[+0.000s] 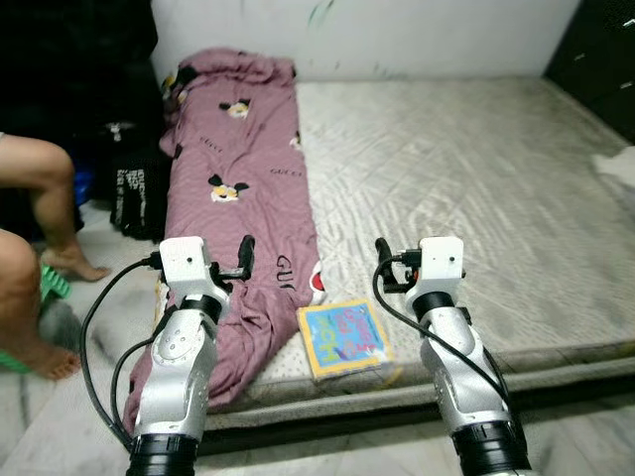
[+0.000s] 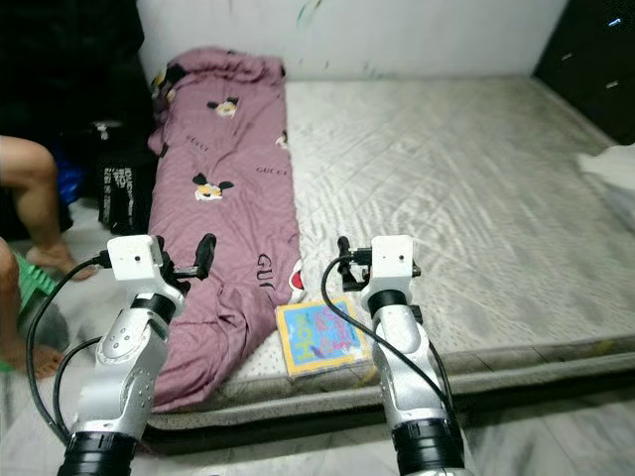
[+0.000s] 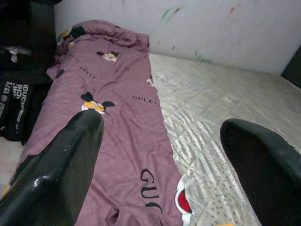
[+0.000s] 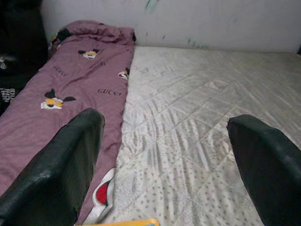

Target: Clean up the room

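Observation:
A mauve blanket [image 1: 238, 198] printed with cartoon figures lies crumpled along the left side of a bare grey mattress [image 1: 476, 178]. A colourful picture book [image 1: 343, 337] rests flat at the mattress's front edge, between my two arms. My left gripper [image 1: 243, 256] hovers over the blanket's lower part, open and holding nothing. My right gripper [image 1: 382, 260] hangs just beyond the book over the bare mattress, also open. In the wrist views the black fingers [image 3: 70, 160] [image 4: 66, 165] stand far apart with nothing between them.
A person's bare legs [image 1: 40, 198] are on the floor at the left, near a green item [image 1: 50, 283]. A black printed bag [image 1: 134, 188] stands beside the mattress. White cloth [image 1: 620, 164] lies at the right edge. Dark furniture [image 1: 605, 50] stands at the back right.

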